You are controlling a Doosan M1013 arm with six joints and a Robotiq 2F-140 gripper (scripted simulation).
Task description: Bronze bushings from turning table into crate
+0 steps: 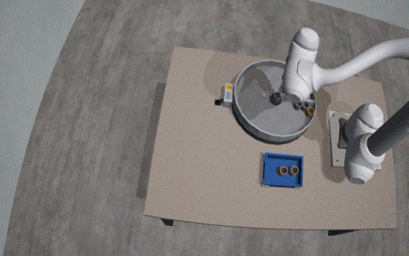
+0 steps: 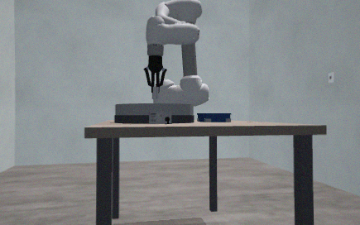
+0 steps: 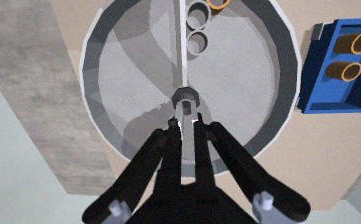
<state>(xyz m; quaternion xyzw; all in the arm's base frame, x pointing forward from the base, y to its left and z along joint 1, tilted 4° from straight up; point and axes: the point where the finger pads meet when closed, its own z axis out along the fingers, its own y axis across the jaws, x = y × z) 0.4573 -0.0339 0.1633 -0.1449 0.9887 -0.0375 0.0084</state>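
The grey turning table (image 1: 272, 102) holds one bronze bushing (image 1: 309, 111) near its right rim, beside two steel bushings (image 1: 299, 105). The turning table's dark hub stands near the middle. In the wrist view the bronze bushing (image 3: 216, 4) is at the top edge, the two steel ones (image 3: 197, 30) are below it, and the dark hub is just beyond my fingertips. My gripper (image 3: 187, 108) hangs well above the turning table (image 2: 154, 112), fingers nearly together and empty. The blue crate (image 1: 283, 165) holds two bronze bushings (image 1: 289, 170).
A small box with a yellow label (image 1: 228, 94) sits against the turning table's left side. My arm's base plate (image 1: 341, 141) is at the table's right. The crate also shows in the wrist view (image 3: 338, 65), to the right of the turning table.
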